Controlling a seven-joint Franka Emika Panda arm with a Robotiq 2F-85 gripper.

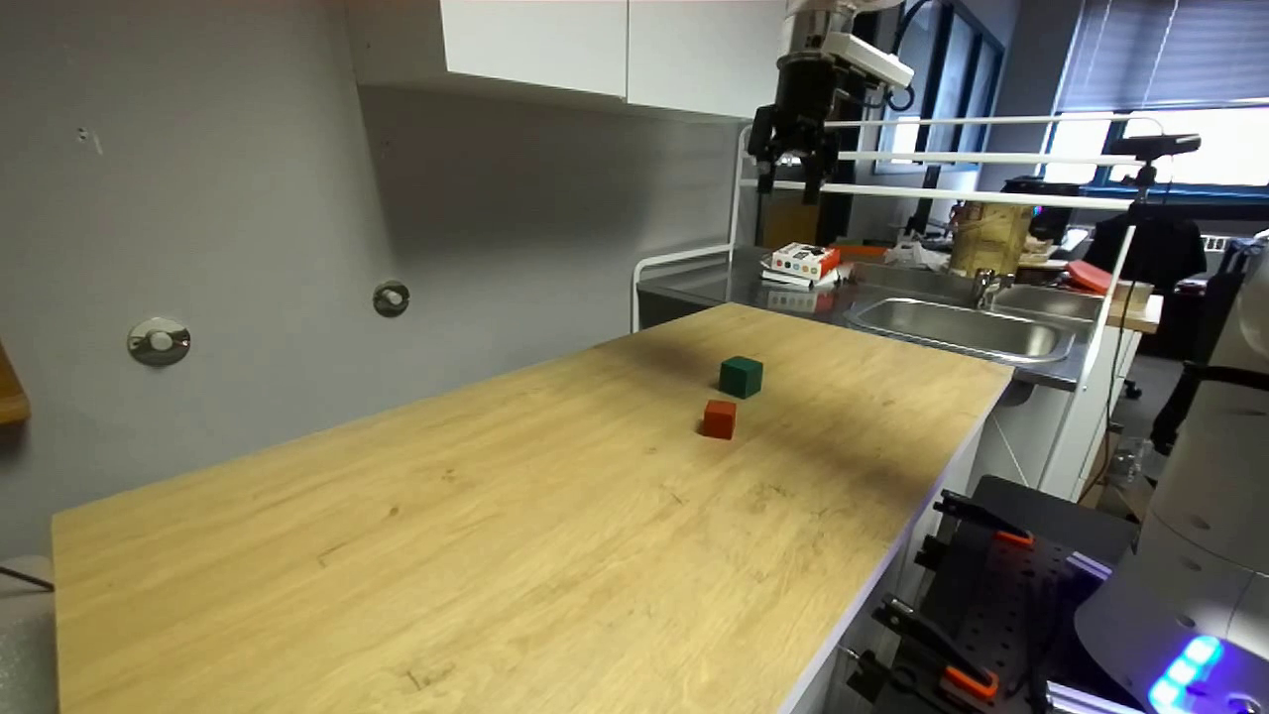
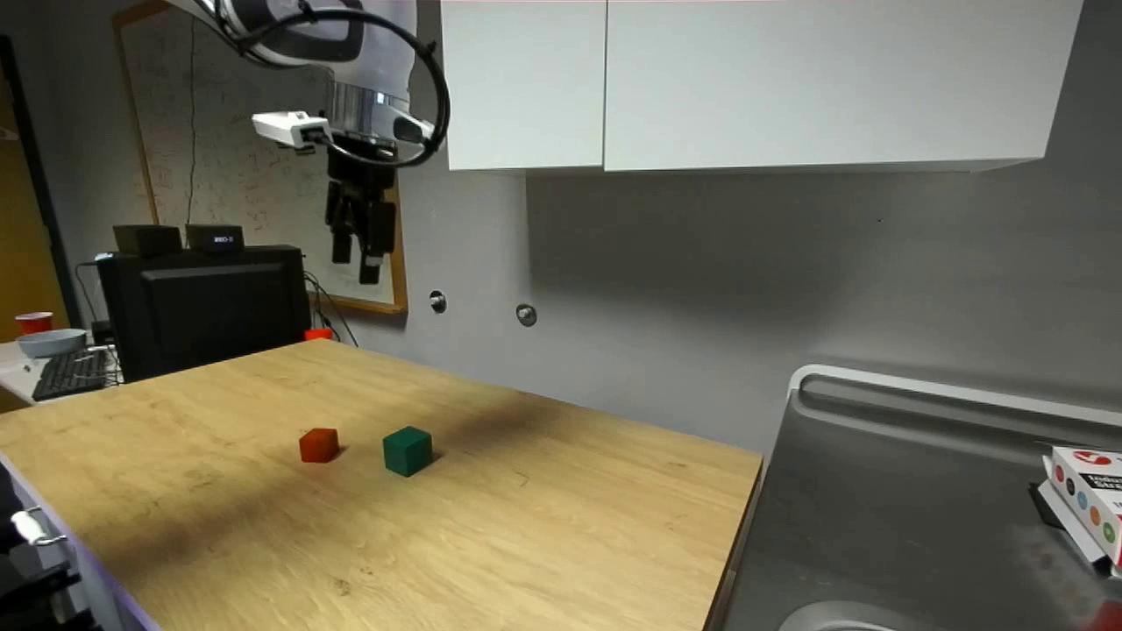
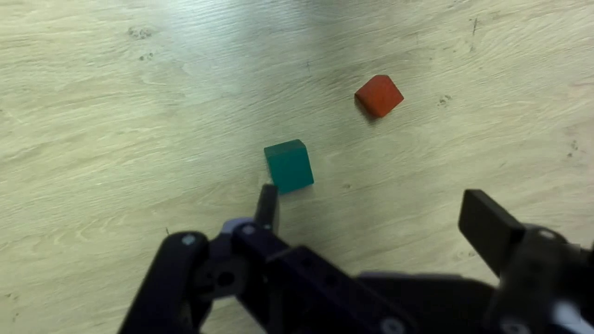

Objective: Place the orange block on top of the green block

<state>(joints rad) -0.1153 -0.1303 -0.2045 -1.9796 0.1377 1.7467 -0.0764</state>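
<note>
In an exterior view we saw the reddish-orange cube left of the green cube; the black gripper gaped wide, the printed white box looked illegible.

A reddish-orange cube and a dark green cube are resting on a pale wood-grained bench.
The orange cube is sitting near the green one, closer to the camera. High above the bench, a black two-fingered gripper is hanging with its jaws apart. Beyond the bench's far end, a stainless-steel sink is gleaming.
</note>
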